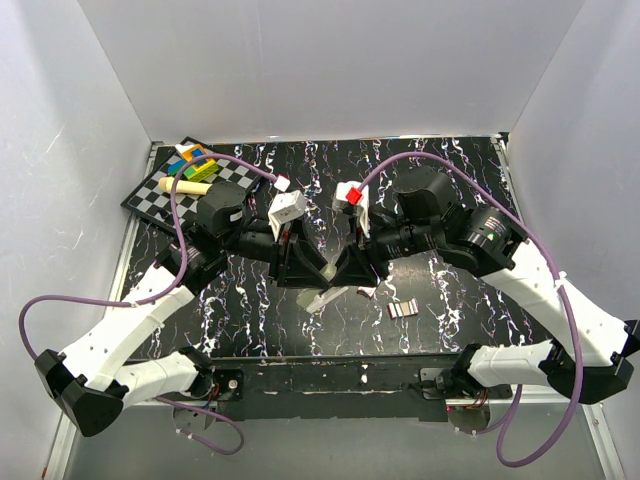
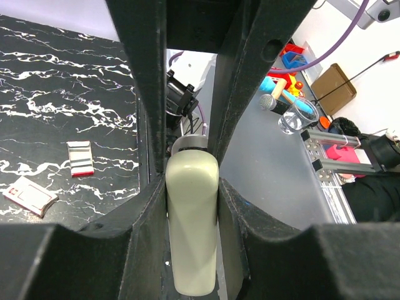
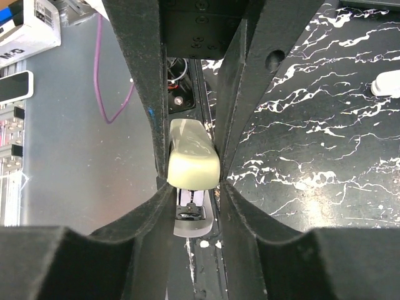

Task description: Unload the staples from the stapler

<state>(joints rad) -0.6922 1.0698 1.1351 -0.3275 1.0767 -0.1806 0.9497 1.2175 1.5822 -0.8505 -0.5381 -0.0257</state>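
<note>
The stapler (image 1: 330,297) is a slim pale white bar high over the black marbled table, between the two grippers. My left gripper (image 1: 303,272) is shut on one end of it. In the left wrist view the cream top of the stapler (image 2: 192,225) is pinched between both pads of the left gripper (image 2: 192,240). My right gripper (image 1: 350,272) is shut on the other end. In the right wrist view the stapler (image 3: 192,156) is squeezed by the right gripper (image 3: 192,182), and its grey base and metal magazine (image 3: 190,211) show below the cream top.
A small red-and-white striped staple strip (image 1: 402,309) lies on the table right of the grippers and shows in the left wrist view (image 2: 80,159). Another flat piece (image 2: 30,195) lies near it. A chessboard (image 1: 160,195) with coloured blocks stands at the back left.
</note>
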